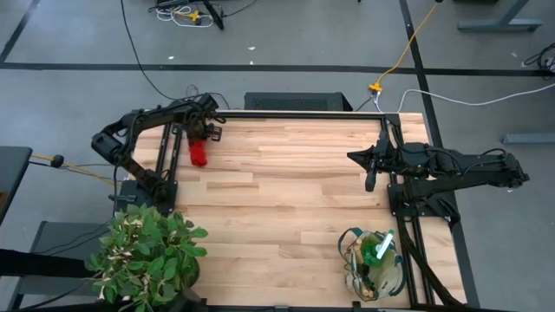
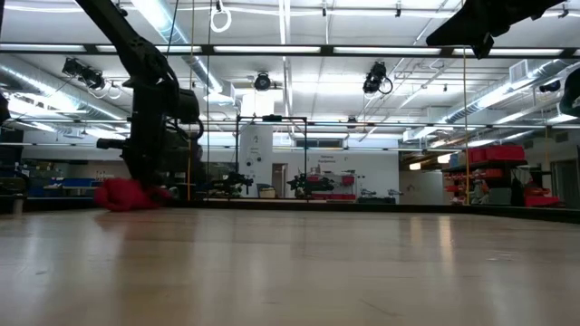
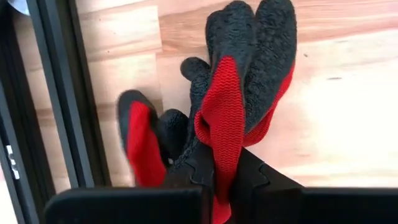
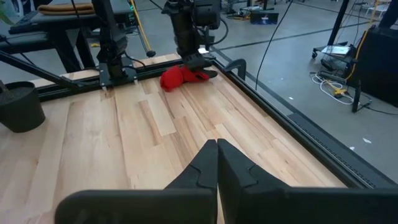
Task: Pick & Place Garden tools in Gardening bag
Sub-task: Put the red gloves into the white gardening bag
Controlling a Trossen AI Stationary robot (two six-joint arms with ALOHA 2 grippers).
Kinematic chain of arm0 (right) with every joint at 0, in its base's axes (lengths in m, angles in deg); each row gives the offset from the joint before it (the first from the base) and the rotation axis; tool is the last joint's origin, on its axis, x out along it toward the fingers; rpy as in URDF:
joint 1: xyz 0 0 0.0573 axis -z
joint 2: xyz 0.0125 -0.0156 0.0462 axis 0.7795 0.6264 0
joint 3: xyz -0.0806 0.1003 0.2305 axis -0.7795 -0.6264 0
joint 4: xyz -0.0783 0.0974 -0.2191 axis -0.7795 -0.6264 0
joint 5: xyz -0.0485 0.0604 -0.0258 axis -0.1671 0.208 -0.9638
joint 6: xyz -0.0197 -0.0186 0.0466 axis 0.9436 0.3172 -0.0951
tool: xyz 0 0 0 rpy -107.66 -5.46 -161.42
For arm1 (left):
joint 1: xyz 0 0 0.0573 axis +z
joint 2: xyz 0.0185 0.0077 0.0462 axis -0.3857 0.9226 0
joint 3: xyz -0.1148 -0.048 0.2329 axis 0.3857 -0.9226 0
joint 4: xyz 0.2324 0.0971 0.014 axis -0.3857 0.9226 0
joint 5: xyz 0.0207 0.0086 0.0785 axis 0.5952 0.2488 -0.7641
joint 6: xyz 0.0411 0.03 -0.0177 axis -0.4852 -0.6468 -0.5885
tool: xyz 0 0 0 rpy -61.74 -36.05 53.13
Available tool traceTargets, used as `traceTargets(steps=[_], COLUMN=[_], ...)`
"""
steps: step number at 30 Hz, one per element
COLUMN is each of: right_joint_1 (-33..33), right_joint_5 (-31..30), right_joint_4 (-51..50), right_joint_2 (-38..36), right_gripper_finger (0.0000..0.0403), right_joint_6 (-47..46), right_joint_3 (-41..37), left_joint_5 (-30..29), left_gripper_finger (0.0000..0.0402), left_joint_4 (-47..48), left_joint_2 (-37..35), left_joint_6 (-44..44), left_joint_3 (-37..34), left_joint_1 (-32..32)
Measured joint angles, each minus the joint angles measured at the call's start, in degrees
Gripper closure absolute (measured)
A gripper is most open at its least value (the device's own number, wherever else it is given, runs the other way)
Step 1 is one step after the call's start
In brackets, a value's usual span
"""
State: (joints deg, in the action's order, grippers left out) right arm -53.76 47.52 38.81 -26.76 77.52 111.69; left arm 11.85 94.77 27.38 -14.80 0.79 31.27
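Note:
The red-and-black gloves (image 1: 199, 152) lie at the table's far left and also show in the low view (image 2: 122, 194) and the right wrist view (image 4: 177, 78). My left gripper (image 1: 205, 133) stands over their wrist end, shut on them (image 3: 227, 168). My right gripper (image 1: 368, 170) is shut and empty, held above the table's right side (image 4: 216, 154). The beige gardening bag (image 1: 350, 260) stands at the near right with a green-and-white item (image 1: 382, 249) in it. No trowels, rakes or shears are in view. My left gripper pinches one glove's red knit back (image 3: 225, 140) between its two fingers (image 3: 261, 180), toward the glove's wrist end. The fingers come from above, pointing down. The glove fingers (image 3: 261, 37) stretch away toward the table's far side, and the gloves rest on the table.
A leafy potted plant (image 1: 146, 256) stands at the near left corner. Dark frame rails (image 1: 299, 113) run along the table's far edge and beside both arm bases. Bare wood (image 1: 277, 199) lies between the gloves and the bag.

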Motion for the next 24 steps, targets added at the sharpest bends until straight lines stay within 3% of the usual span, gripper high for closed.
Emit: traceTargets(steps=[15, 24], right_joint_1=[0.0, 0.0], right_joint_5=[0.0, 0.0], right_joint_4=[1.2, 4.3], right_joint_2=[0.0, 0.0], right_gripper_finger=[0.0399, 0.0399], right_joint_6=[0.0, 1.1], right_joint_3=[0.0, 0.0], left_joint_5=[1.2, 3.9], left_gripper_finger=[0.0385, 0.0385], left_joint_4=[0.1, -5.1], left_joint_2=[-7.6, -13.4], left_joint_6=[0.4, 1.7], left_joint_3=[0.0, 0.1], left_joint_1=[-3.2, -6.3])
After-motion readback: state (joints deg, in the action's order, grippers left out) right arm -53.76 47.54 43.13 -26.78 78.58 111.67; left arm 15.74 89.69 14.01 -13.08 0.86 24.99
